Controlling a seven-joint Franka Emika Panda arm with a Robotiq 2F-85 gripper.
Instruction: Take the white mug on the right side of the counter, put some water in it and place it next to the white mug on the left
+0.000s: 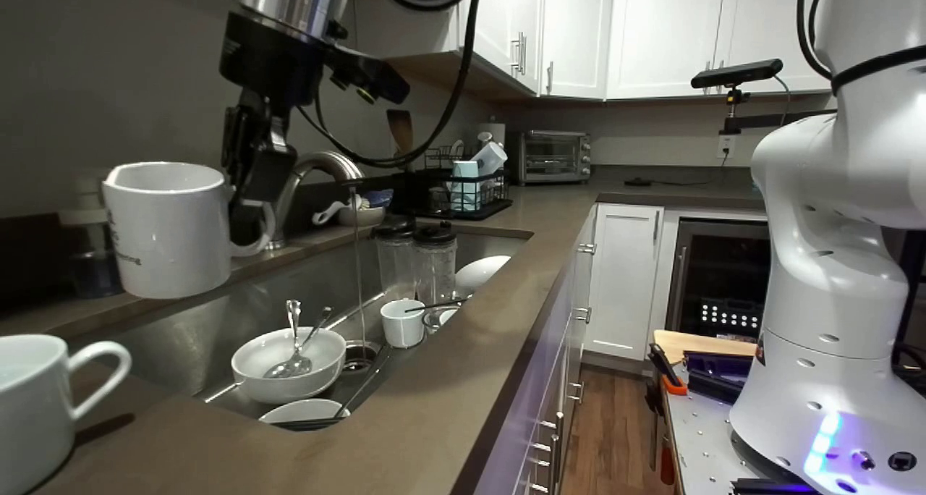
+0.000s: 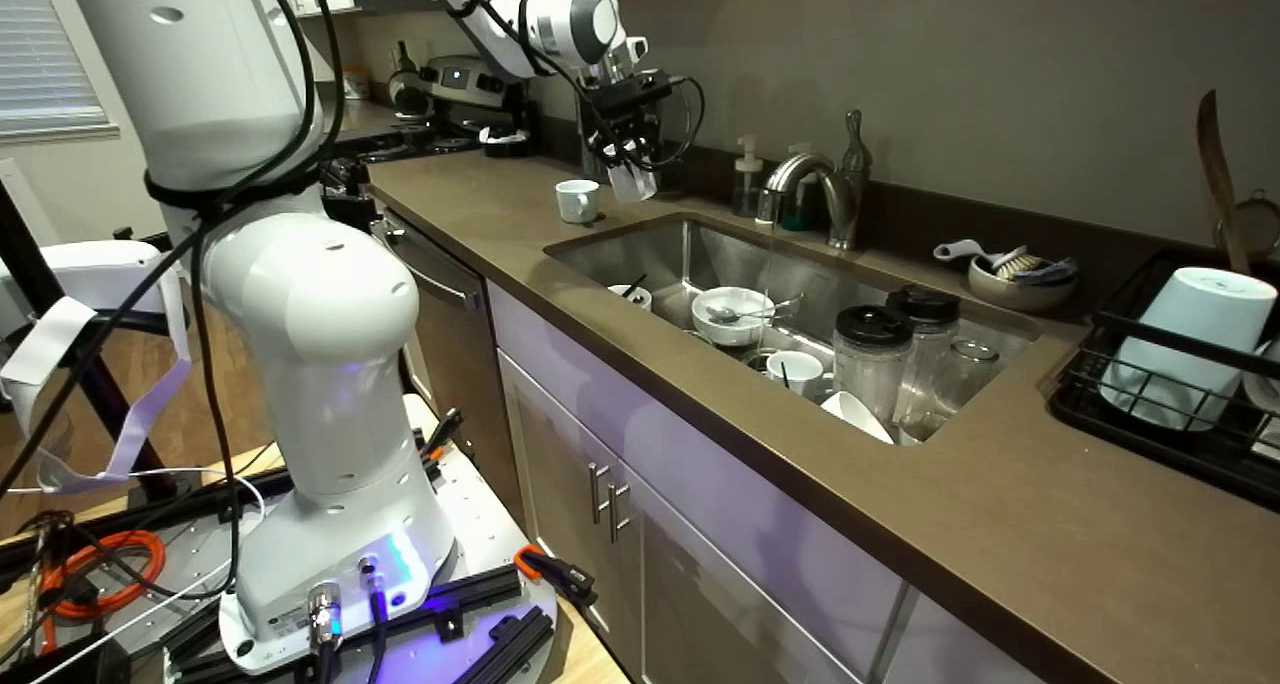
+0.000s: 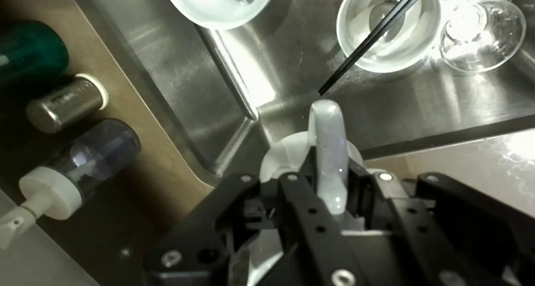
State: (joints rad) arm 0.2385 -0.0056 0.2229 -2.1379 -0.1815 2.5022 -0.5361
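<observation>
A white ceramic loop-handled mug (image 1: 32, 422) stands on the smooth grey-brown worktop (image 1: 405, 422); beyond, black fingers (image 1: 264, 173) grasp a raised white printed mug (image 1: 170, 242) by its handle (image 3: 330, 152). Behind, clear water (image 1: 358, 263) falls. Likely placing now; next, ease the printed mug level beside the first.

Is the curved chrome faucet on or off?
On: in an exterior view, a thin stream of clear water falls from the curved chrome faucet into the stainless-steel sink.
</observation>
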